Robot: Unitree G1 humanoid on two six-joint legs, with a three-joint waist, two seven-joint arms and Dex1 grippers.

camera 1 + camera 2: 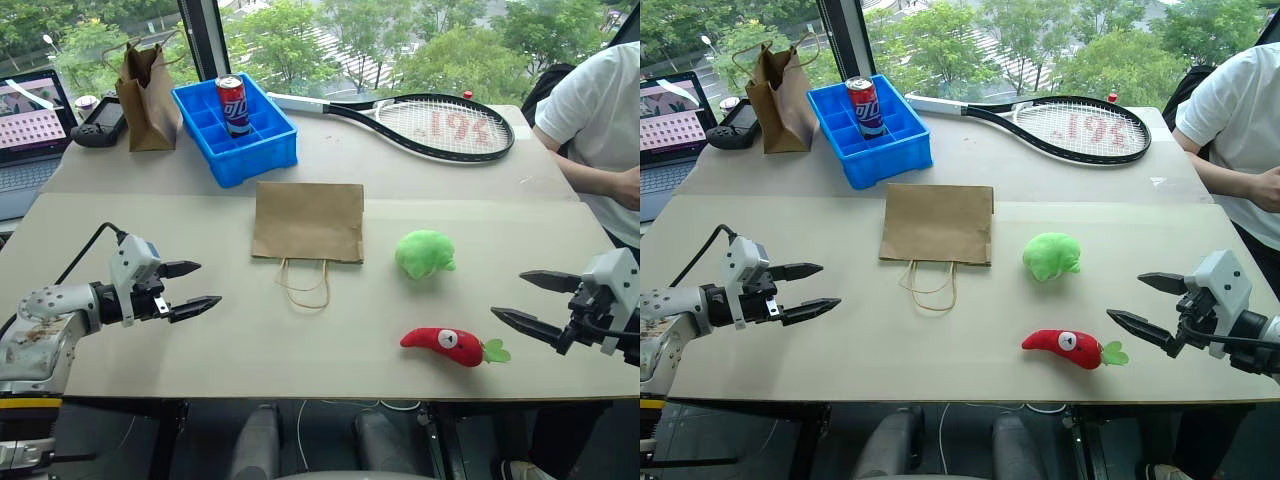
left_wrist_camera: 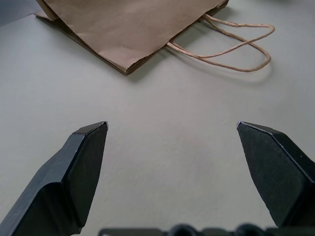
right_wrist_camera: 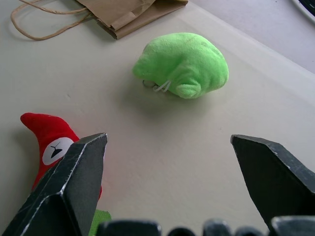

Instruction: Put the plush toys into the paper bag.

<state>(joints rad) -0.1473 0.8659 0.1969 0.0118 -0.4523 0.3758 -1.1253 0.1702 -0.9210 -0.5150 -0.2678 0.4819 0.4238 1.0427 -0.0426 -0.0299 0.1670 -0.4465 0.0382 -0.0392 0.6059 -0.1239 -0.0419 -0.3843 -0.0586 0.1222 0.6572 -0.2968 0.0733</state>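
Nothing had been bagged yet: 0 of the 2 plush toys were inside. The paper bag [image 1: 308, 221] lay flat on the table [image 1: 150, 240] with its mouth and twine handles [image 1: 303, 283] facing the robot. The green toy [image 1: 424, 253] sat just to the right of the bag, and the red chili toy [image 1: 450, 344] lay nearer the robot than the bag, further right. The left gripper [image 1: 190, 286] hovered left of the bag, jaws spread and empty; the right gripper [image 1: 530, 299] hung right of it, beyond the chili, likewise released. Both pickups and the bag's opening seemingly remained.
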